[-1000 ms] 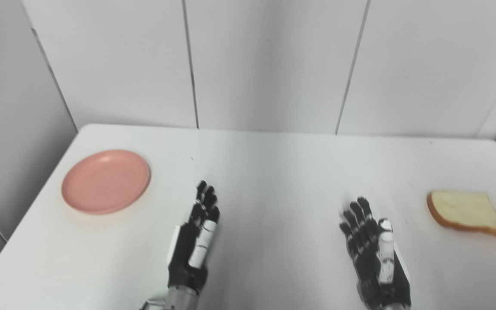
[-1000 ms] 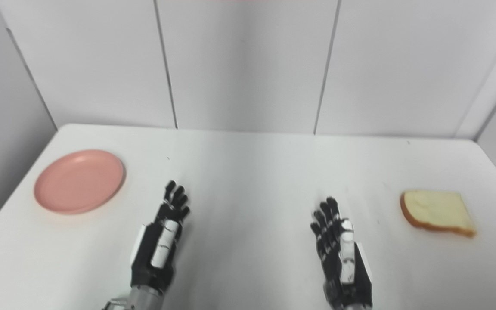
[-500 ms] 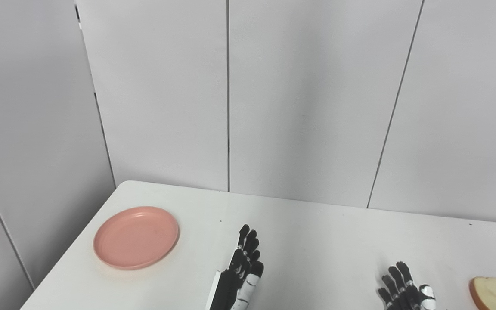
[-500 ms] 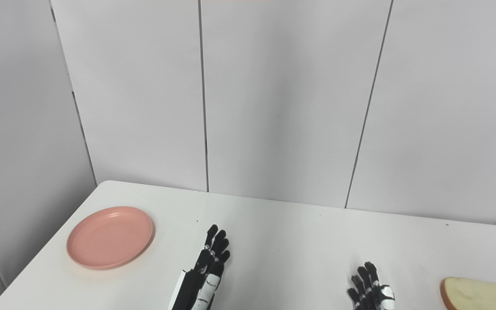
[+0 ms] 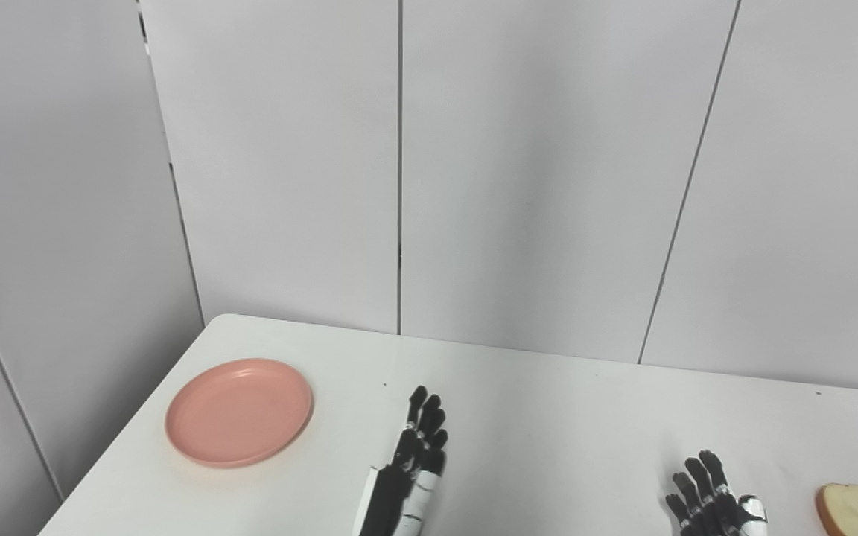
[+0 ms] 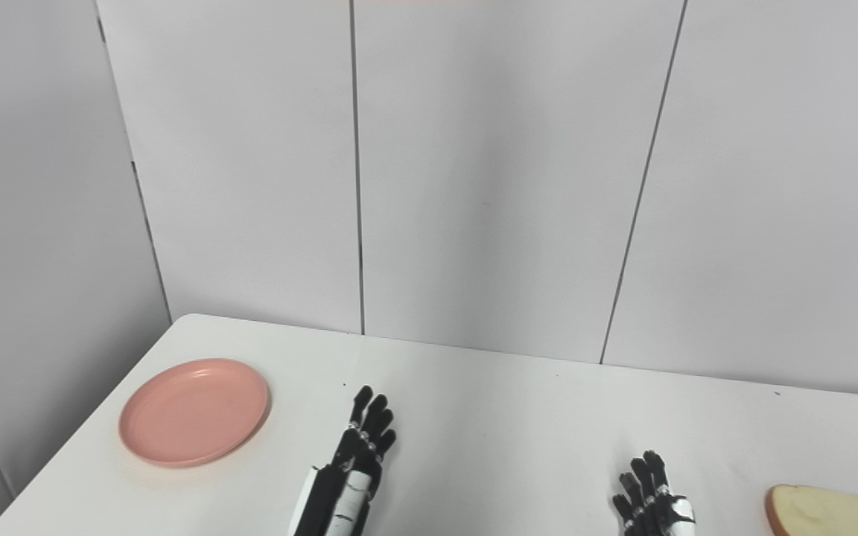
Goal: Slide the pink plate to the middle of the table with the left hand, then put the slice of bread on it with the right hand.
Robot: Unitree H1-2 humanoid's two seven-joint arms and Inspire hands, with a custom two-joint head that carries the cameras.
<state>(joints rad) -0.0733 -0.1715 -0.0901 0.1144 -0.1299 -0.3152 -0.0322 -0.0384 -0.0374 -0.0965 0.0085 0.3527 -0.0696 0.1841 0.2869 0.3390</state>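
A round pink plate [image 5: 239, 412] lies flat near the table's left edge, with nothing on it. The slice of bread [image 6: 827, 512] lies at the far right, cut off by the bottom of the picture. My left hand [image 5: 407, 476] stands over the table to the right of the plate, apart from it, open with its fingers stretched forward. My right hand [image 6: 650, 502] is open too, left of the bread and not touching it; only its fingers show above the bottom edge.
The white table [image 5: 548, 417] ends close to the plate on the left. White wall panels [image 5: 399, 164] rise right behind its far edge. Bare tabletop lies between the two hands.
The camera has tilted up, so the wall fills most of the picture and the hands sit at the bottom. Plate and bread lie where they were; both hands stay open.
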